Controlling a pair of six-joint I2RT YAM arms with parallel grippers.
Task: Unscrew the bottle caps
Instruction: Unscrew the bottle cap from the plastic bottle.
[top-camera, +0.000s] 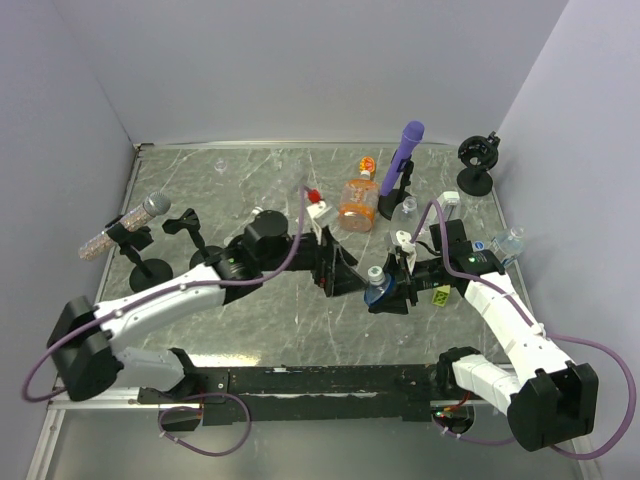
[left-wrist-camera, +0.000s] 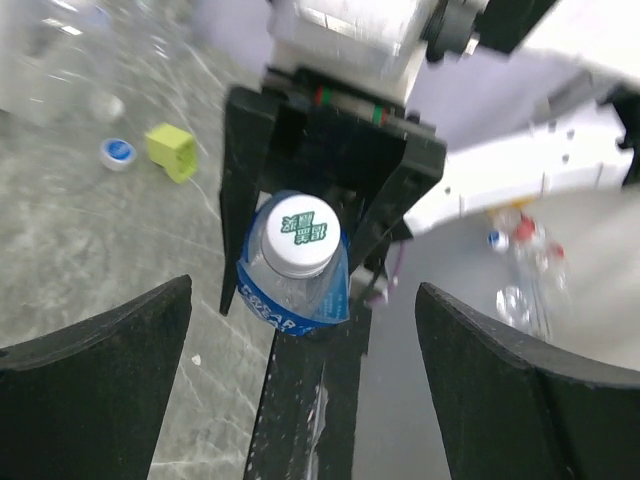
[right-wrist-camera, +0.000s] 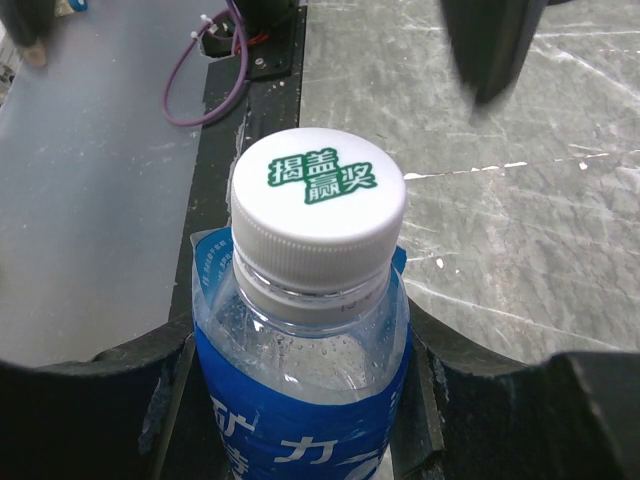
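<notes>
White cap (right-wrist-camera: 318, 195) still screwed onto blue-label bottle (right-wrist-camera: 290, 440), off the bench (top-camera: 200, 190), right of its centre. Body clamped by right jaws, partly closed and snug on the label, presumably to stop it turning. Neck aimed up, left jaws coming from the side. Those spread wide, holding nothing, one finger (left-wrist-camera: 95, 370) on either side of the cap and clear of it, seemingly lined up to close and twist. Droplets inside the clear neck; fill level impossible to tell. Behind, on the bench: loose blue cap (left-wrist-camera: 118, 152) just beside yellow-green block (left-wrist-camera: 172, 151). Further out, orange bottle (top-camera: 356, 203) near the far edge, clear bottle (top-camera: 510, 243) at the right edge.
</notes>
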